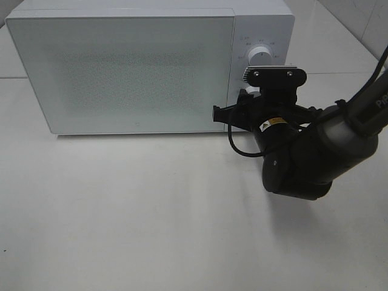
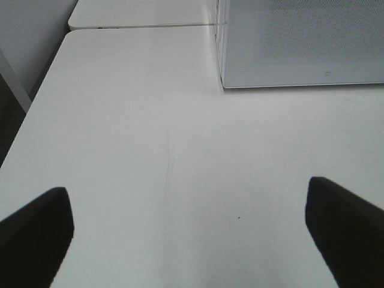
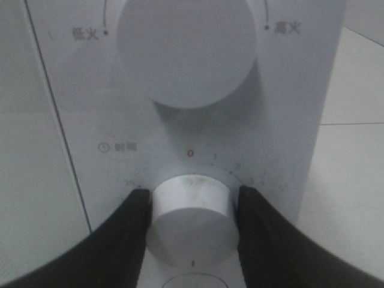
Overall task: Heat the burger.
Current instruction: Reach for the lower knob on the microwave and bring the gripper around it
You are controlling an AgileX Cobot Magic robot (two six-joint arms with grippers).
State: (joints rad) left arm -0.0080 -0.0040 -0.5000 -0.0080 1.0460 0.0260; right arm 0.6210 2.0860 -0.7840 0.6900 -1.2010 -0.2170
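Observation:
The burger is out of view. The white microwave [image 1: 133, 66] stands at the back of the table with its door closed. My right gripper [image 3: 191, 201] is at the control panel, shut on the lower timer knob [image 3: 191, 225], with one black finger pressed against each side of it. In the high view the right arm [image 1: 303, 157] reaches in from the right and its wrist covers that knob. My left gripper [image 2: 189, 201] hangs open over bare table, nothing between its fingers [image 2: 36, 234].
The upper power knob [image 3: 187, 48] sits just above the timer knob, also seen as the round dial [image 1: 262, 53] in the high view. The microwave's front corner [image 2: 225, 84] lies ahead of the left gripper. The white table [image 1: 151, 218] spreads in front.

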